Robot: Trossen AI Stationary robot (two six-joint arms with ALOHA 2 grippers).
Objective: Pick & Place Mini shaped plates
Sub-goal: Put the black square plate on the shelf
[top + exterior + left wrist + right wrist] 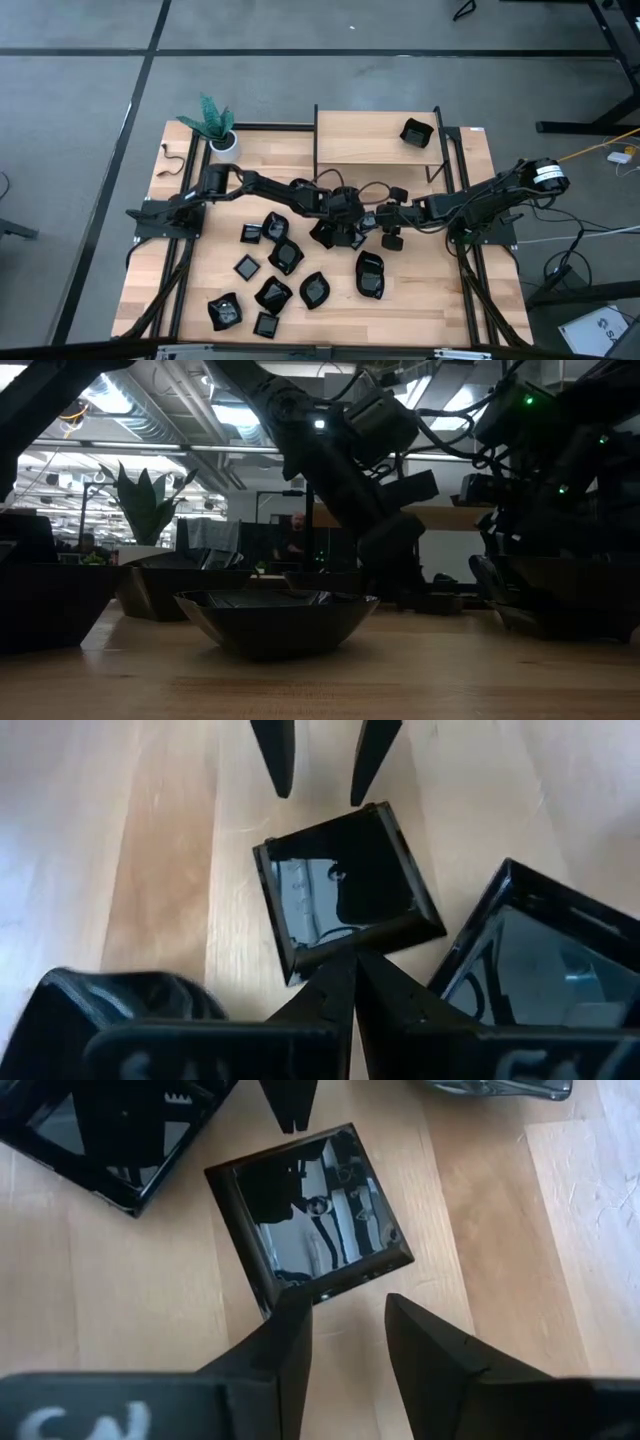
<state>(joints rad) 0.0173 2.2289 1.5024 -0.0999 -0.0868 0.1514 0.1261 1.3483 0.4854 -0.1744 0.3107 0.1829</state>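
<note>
Fingers of my right hand [345, 1330] fill the near edge of the right wrist view, spread apart w/ nothing between them; one tip sits at the rim of a square mini plate [308, 1208] that lies flat on the bench [120, 1310], the other tip is off its corner over bare wood. Can't tell if that tip actually touches the rim. My left hand [352, 982] is closed tight, tips together, holding nothing, resting at the edge of the same-looking square plate [345, 885] from the opposite side. So both hands meet mid-bench [345, 225] over one dish. Judging by this, step = handover/release spot or a re-grasp: the right is open beside the plate, not gripping. Rest of the mini shaped plates [285, 275] are scattered on the front-left part of the bench, one more sits up on the raised shelf [375, 140] at the back, probably the drop target, not sure. Next move, IMO: right hand needs to straddle the rim wall, close on it, lift w/o skidding the glossy dish, while the left backs off.
</note>
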